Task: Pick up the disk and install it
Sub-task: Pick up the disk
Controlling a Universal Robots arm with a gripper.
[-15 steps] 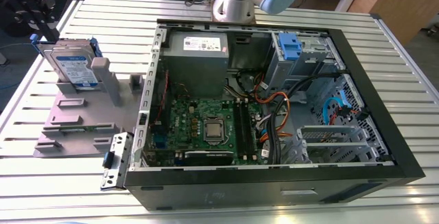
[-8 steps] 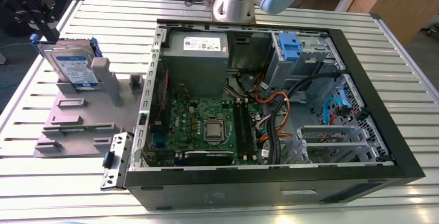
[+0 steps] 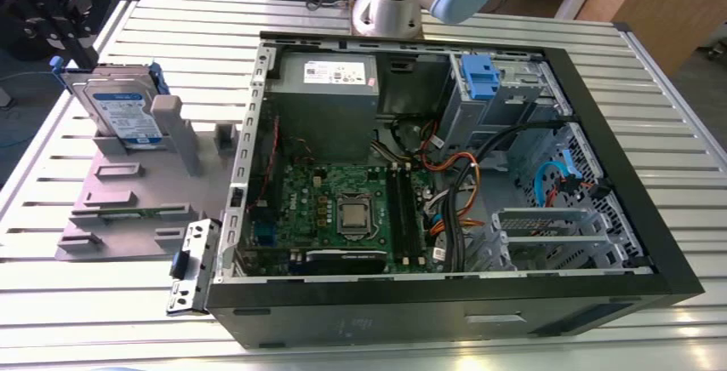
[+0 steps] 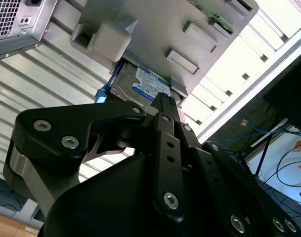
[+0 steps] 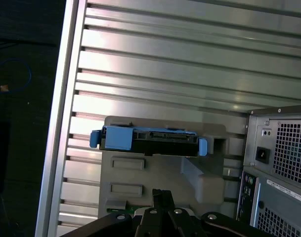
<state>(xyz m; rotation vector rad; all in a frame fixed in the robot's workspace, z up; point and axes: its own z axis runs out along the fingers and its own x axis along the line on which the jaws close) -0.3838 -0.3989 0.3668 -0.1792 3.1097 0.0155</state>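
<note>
Gripper (image 3: 71, 39) sits at the far corner of the table on the exterior view's left, close by the top edge of the disk (image 3: 119, 111). No contact is seen. In both wrist views the black fingertips (image 5: 161, 193) converge to a single narrow tip, so they read as pressed together with nothing between them.

Disk: stands on edge in a grey fixture (image 3: 136, 192), label side facing the exterior camera, with blue rails visible along its edges. The first wrist view shows it edge-on (image 5: 148, 140), a dark connector edge between the two blue rail ends. The second wrist view shows the blue-and-white label (image 4: 140, 84) just past the gripper tip (image 4: 162, 98).

Fixture: lies flat on the slatted metal table (image 3: 68, 303), just beside the open computer case (image 3: 455, 303) on the exterior view's left.

Case: lies on its side with the panel off. Inside are a green motherboard (image 3: 340, 209), a grey power supply box (image 3: 329, 90) at the far end, and a drive bay with a blue bracket (image 3: 477, 77) to the exterior view's right of it. The disk is outside the case, not installed.
</note>
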